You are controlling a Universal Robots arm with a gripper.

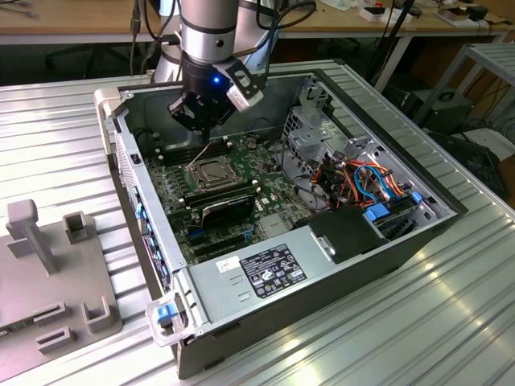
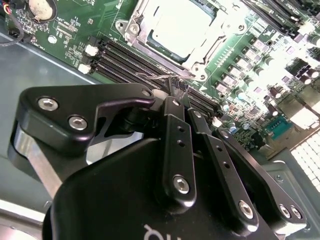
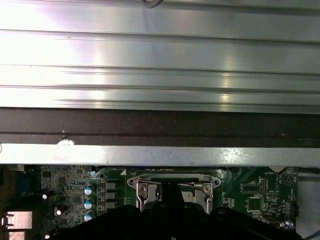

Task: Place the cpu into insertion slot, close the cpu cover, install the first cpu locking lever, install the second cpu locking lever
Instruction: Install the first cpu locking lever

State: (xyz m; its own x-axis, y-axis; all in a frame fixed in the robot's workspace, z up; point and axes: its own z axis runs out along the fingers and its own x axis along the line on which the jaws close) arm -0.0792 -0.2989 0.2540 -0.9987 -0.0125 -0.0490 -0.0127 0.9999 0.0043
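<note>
Exterior view: we see the gripper (image 1: pixel 206 129) inside the open computer case (image 1: pixel 150 229), just above the insertion slot (image 1: pixel 214 174) on the motherboard (image 1: pixel 173 193).

Second wrist view: we see the cpu (image 2: pixel 182 27) seated in the slot under the lowered cpu cover (image 2: pixel 141 20). The fingers (image 2: pixel 172 150) are pressed together at a thin wire lever (image 2: pixel 152 77), and we cannot tell whether they pinch it.

First wrist view: we see the case wall (image 3: pixel 160 127) beyond the slot.

Likely lab: cable-strewn workbenches (image 1: pixel 72 20)
</note>
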